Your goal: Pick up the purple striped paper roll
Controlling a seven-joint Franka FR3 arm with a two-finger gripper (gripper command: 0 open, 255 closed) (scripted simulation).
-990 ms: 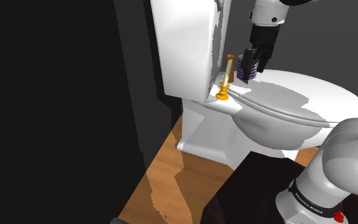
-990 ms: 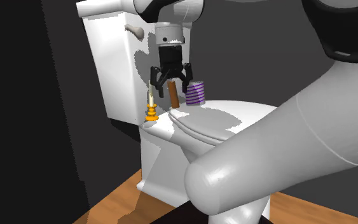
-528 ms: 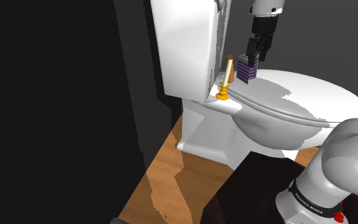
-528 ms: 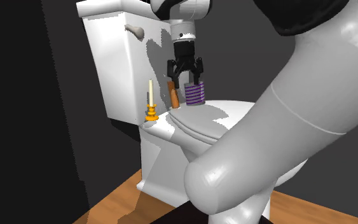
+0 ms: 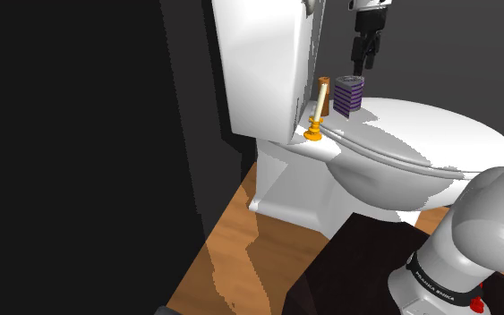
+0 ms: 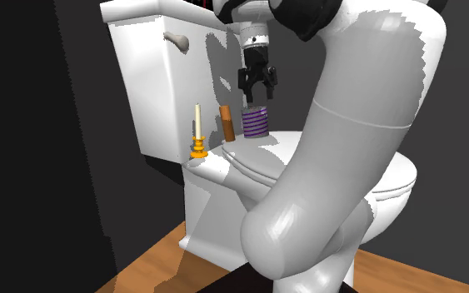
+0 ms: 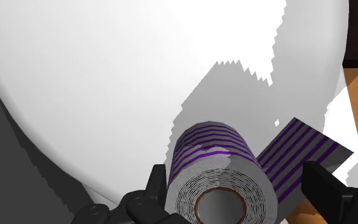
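Observation:
The purple striped paper roll [image 5: 349,96] [image 6: 256,123] stands upright at the back of the white toilet lid [image 5: 420,134], close to the tank. My black gripper [image 5: 363,67] [image 6: 257,93] hangs straight above it, a short gap over its top. In the wrist view the gripper [image 7: 238,179] is open, and the roll [image 7: 215,172] lies between the fingers [image 7: 160,181] without touching them. A loose striped tail of paper [image 7: 298,156] sticks out from the roll's side.
A brown cylinder [image 5: 324,94] [image 6: 227,123] stands right beside the roll, and a cream candle on an orange holder [image 5: 315,116] [image 6: 197,135] stands further along. The white tank [image 5: 259,63] rises behind them. Wooden floor [image 5: 232,242] lies below, with the dark stand [image 5: 357,268] nearby.
The gripper has moved from beside the brown cylinder toward the second exterior view's right and risen, and now hangs over the roll. The roll has not moved.

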